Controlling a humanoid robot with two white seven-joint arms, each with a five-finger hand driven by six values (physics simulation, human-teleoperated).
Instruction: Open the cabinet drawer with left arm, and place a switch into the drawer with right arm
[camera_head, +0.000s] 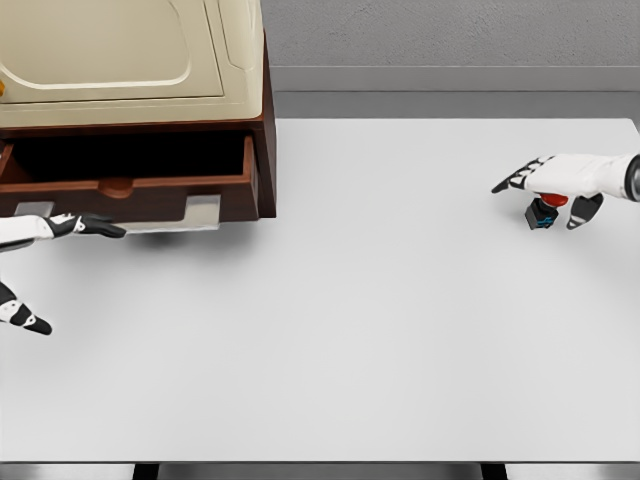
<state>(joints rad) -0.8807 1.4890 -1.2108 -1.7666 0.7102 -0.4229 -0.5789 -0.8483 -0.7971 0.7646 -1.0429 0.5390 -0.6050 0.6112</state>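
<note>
The drawer (125, 172) is open at the far left, and the right robot hand (548, 192), far off at the right, closes around the small switch (543, 212) on the tabletop (380, 320), so a loose hold could drop it on the long way over, while the left robot hand (45, 255) is still at the drawer's handle.

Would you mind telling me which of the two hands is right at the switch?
The right hand, at the table's right edge, sits over the small red-topped switch. The left hand is far away, below the open drawer.
</note>
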